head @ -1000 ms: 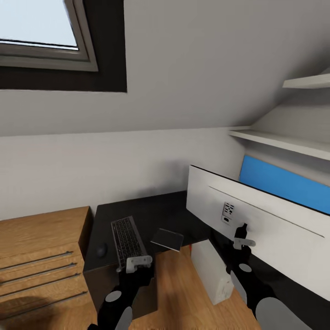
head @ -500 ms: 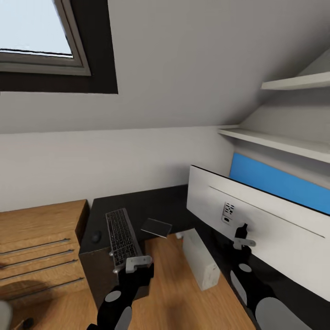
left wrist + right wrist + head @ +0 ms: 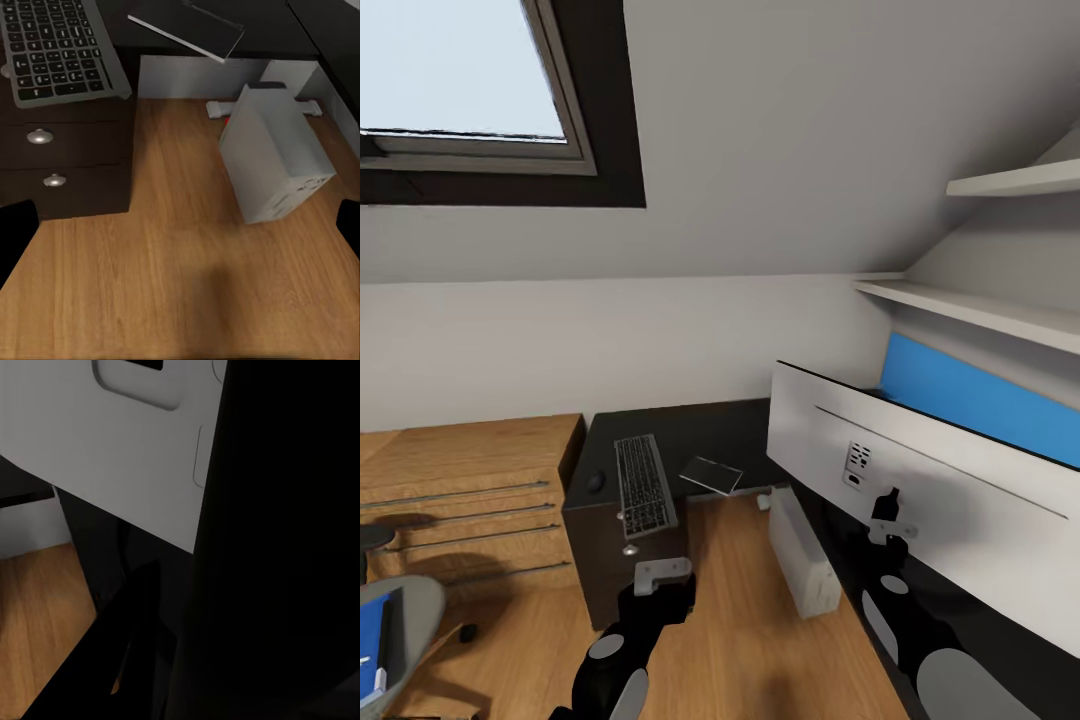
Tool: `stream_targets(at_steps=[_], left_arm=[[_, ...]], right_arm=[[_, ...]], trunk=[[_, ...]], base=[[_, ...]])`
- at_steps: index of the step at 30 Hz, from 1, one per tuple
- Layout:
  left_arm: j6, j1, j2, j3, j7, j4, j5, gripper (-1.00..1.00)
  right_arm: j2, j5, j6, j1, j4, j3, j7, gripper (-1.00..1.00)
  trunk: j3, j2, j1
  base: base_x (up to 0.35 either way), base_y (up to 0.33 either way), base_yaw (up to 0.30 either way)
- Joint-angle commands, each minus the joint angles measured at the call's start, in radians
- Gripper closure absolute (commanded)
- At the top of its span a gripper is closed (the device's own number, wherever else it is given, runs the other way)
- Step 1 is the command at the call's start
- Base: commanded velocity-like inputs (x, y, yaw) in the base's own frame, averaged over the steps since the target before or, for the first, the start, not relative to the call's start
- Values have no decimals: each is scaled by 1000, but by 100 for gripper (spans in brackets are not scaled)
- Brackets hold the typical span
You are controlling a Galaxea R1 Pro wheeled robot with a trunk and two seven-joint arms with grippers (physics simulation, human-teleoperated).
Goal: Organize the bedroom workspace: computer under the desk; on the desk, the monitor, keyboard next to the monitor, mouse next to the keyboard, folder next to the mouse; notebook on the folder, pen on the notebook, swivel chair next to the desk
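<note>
An attic bedroom at home, with a work corner.

The sloped white ceiling holds a skylight window, and white shelves sit under the slope. The floor is of warm wood planks. A black desk with drawers carries a keyboard and a monitor; a computer stands on the floor below, and a low light-wood cabinet is beside the desk.
</note>
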Motion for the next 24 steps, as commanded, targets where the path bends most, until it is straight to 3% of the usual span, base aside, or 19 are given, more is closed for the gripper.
stream_targets(at_steps=[1,18,24], left_arm=[[2,-1,0,-2,9,-1,11,-100],[2,-1,-1,-3,9,-1,10,-100],[2,-1,-1,-3,9,-1,11,-100]], right_arm=[[0,8,-3,-1,-1,-2,-1,100],[0,8,-3,-1,-2,-3,0,100],[0,8,-3,-1,-2,-3,1,100]], trunk=[[-1,-1,0],[-6,-1,0],[-8,-1,0]], base=[[-262,-231,276],[-276,-205,268],[-284,-190,78]])
